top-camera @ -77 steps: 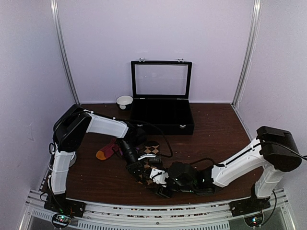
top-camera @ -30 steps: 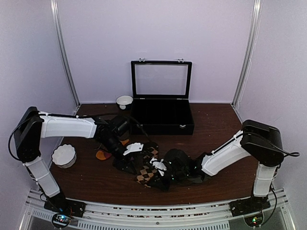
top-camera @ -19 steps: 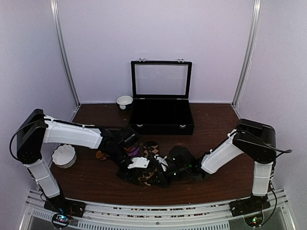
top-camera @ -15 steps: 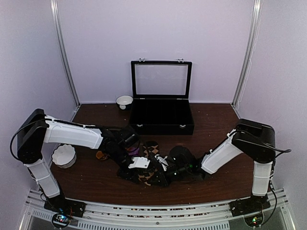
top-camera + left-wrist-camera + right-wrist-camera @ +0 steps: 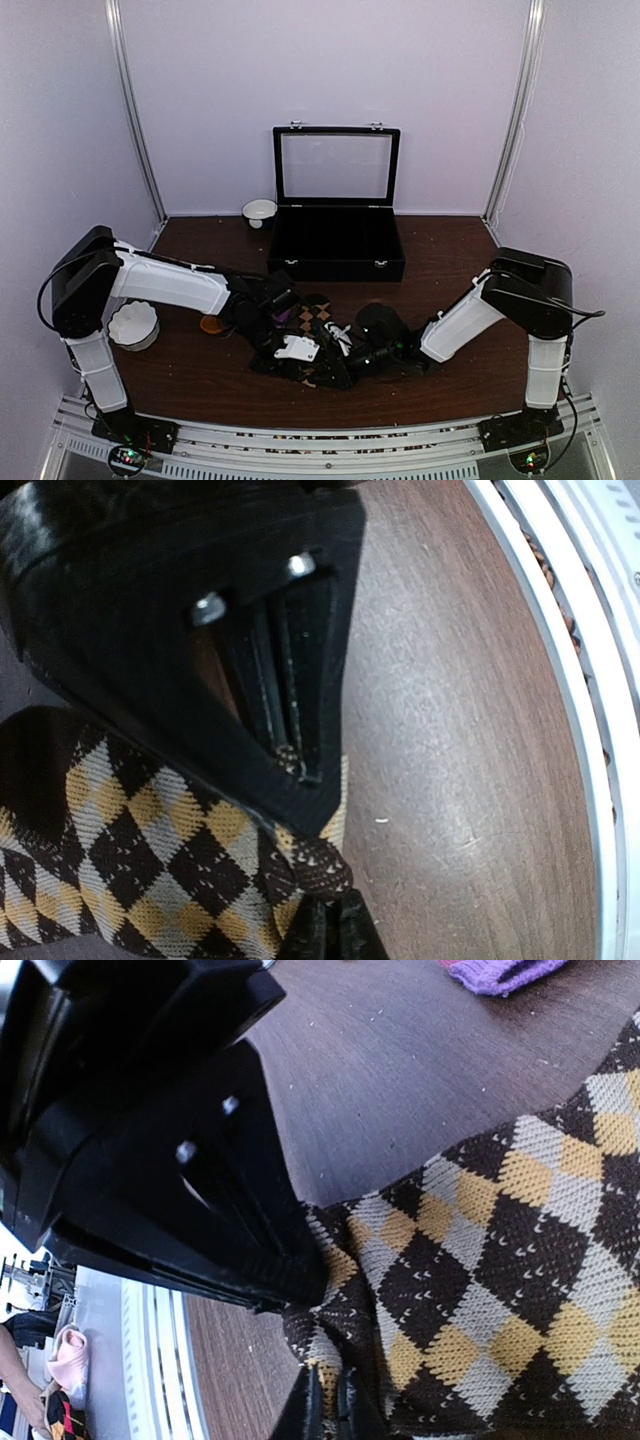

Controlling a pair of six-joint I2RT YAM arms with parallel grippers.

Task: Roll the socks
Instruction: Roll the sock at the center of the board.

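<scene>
Table: dark reddish-brown wooden tabletop [image 5: 470, 260], bearing all that follows
Case: black rectangular display box with a glass lid [image 5: 338, 245], at the back middle of the tabletop, lid standing upright and open
Reach from the left: the white-and-black left arm [image 5: 170, 283] lies low across the tabletop, its wrist at the front middle
Reach from the right: the white-and-black right arm [image 5: 470, 315] stretches low the other way, its wrist meeting the other one
Task sock: dark brown argyle sock with tan and grey diamonds [image 5: 500, 1280] lies flat on the tabletop at the front middle, under and between the two wrists
Left claw: the left gripper [image 5: 327, 932] is narrowed to a pinch on an edge of the argyle sock, close to the bare wood
Right claw: the right gripper [image 5: 325, 1405] is pressed together on the sock's border, the other claw's black body just beside it
Other sock: knitted sock with an orange toe and purple cuff [image 5: 212, 324], mostly hidden behind the left wrist, just left of the argyle one
Big bowl: fluted white bowl [image 5: 133, 324], near the left edge
Small bowl: small round white bowl [image 5: 259, 210], just left of the case's back corner
</scene>
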